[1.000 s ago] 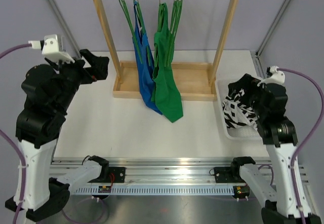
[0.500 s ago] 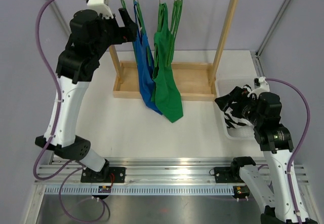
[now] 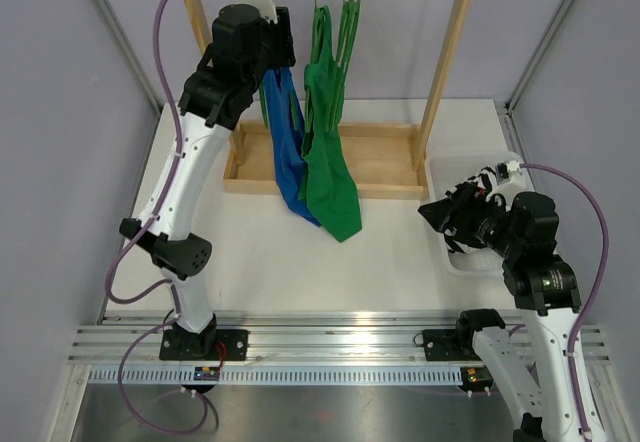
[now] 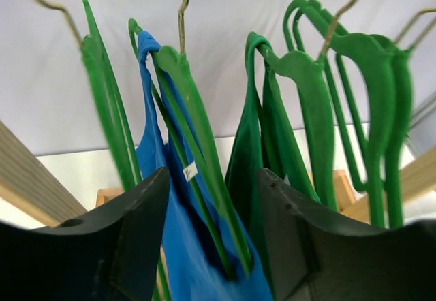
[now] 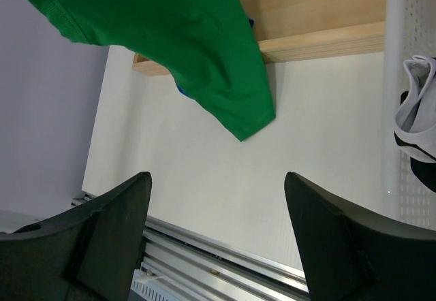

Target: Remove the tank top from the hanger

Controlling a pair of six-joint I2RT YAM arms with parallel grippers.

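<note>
I'm holding both jaws open and empty, the left framing the limp, light-looking blue top [image 4: 180, 246] hanging upper centre, and I'm aiming for its strap [image 4: 148, 97] at the hanger [image 4: 195, 131].

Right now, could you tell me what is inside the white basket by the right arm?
A black-and-white cloth lies in the white basket. From above, the right arm covers most of it, so anything else inside is hidden.
</note>
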